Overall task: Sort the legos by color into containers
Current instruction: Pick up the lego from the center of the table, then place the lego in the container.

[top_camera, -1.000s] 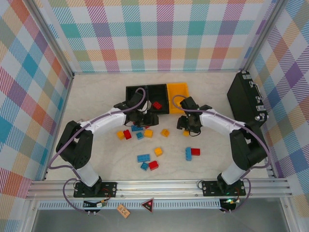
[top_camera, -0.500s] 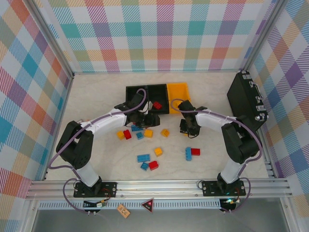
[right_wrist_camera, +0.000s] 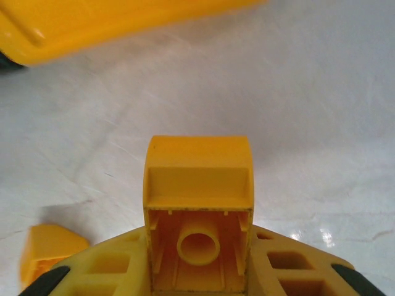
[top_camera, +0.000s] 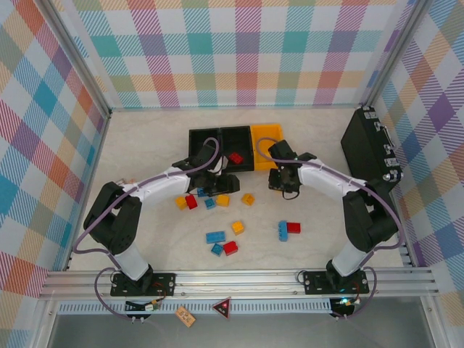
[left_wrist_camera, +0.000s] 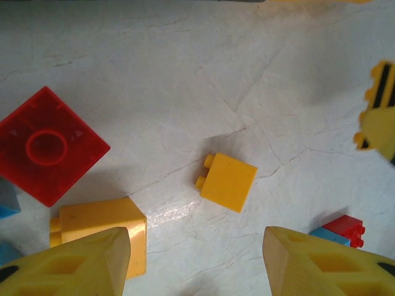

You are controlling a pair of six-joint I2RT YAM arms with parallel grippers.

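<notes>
Containers number three, joined in a row at the back of the table [top_camera: 145,145]: left black bin [top_camera: 197,141], middle black bin [top_camera: 235,139] and yellow-orange bin [top_camera: 264,141]. We count one red brick [top_camera: 236,157] inside the middle black bin. Loose on the table, seen from above, we count four yellow-orange legos [top_camera: 248,199], five blue legos [top_camera: 215,236] and three red legos [top_camera: 230,247], scattered between the two arms. Any under the left arm's wrist are hidden from us.

The right gripper [top_camera: 284,183] is clenched on one more piece, the held yellow-orange brick [right_wrist_camera: 199,203]. Its hollow underside faces the wrist camera, and it sits between the fingers [right_wrist_camera: 290,265] just off the near right corner of the yellow-orange bin. We cannot tell whether it touches the table. A yellow-orange scrap [right_wrist_camera: 46,246] at that view's lower left is cut off, and we cannot make out what it is.

The left gripper [left_wrist_camera: 197,271] stands released, jaws apart with bare table between them, over the loose legos just in front of the black bins. Its camera shows one large red block [left_wrist_camera: 49,151], one small yellow-orange piece [left_wrist_camera: 227,180], a second yellow-orange piece [left_wrist_camera: 102,225] half hidden behind a finger, two blue slivers cut by the edge, and a red-and-blue pair [left_wrist_camera: 342,229] partly covered.
</notes>
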